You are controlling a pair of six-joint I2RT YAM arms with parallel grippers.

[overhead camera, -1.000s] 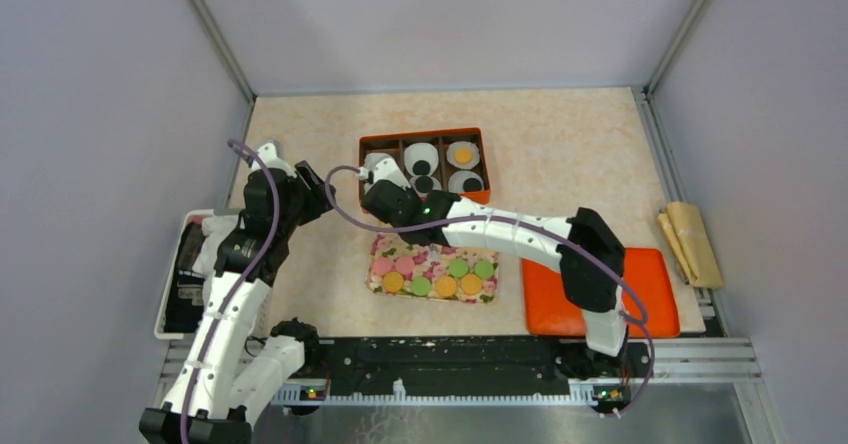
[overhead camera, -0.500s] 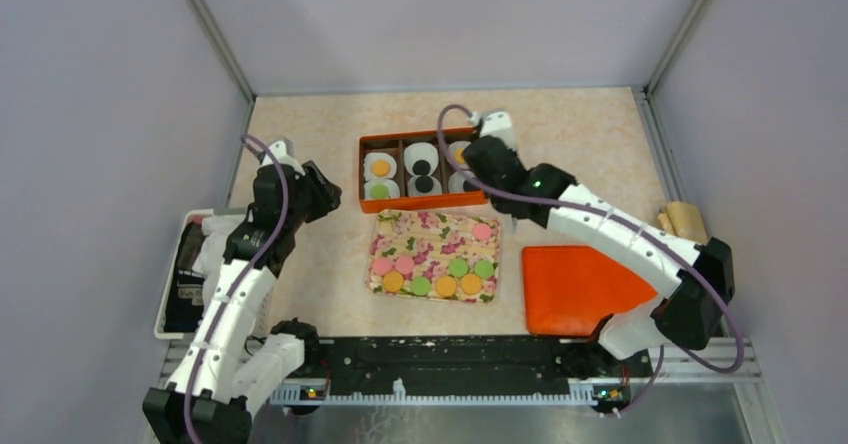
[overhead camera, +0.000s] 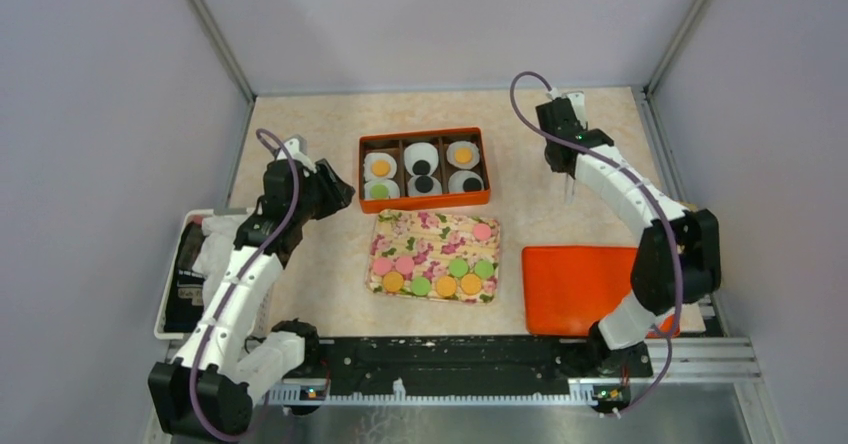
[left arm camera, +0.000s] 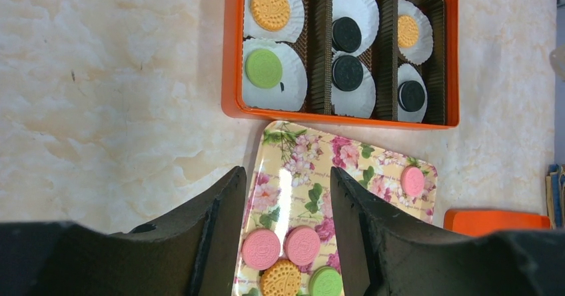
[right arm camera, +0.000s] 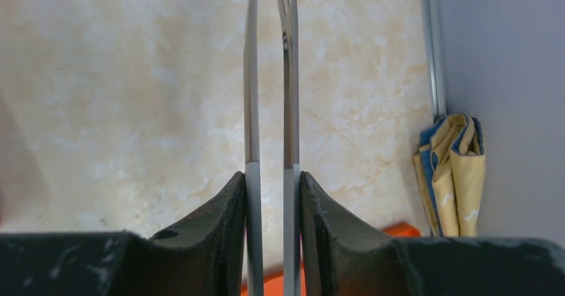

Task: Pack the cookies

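The orange box (overhead camera: 424,134) holds white paper cups with cookies: orange (left arm camera: 270,8), green (left arm camera: 264,68) and black (left arm camera: 346,34) ones. The floral tray (overhead camera: 430,239) in front of it carries several pink, orange and green cookies (overhead camera: 420,276) in two rows, and one pink cookie (overhead camera: 482,231) apart at its far right. My left gripper (overhead camera: 338,192) is open and empty, above bare table just left of the box. My right gripper (overhead camera: 568,164) is shut on metal tongs (right arm camera: 252,76), over bare table right of the box.
An orange lid (overhead camera: 580,289) lies right of the tray. A white bin (overhead camera: 185,274) stands at the table's left edge. A folded yellow and blue cloth (right arm camera: 453,169) lies by the right rail.
My right arm has swung from over the box's left side to the far right with the tongs. A lone pink cookie now shows on the tray. My left gripper has edged right.
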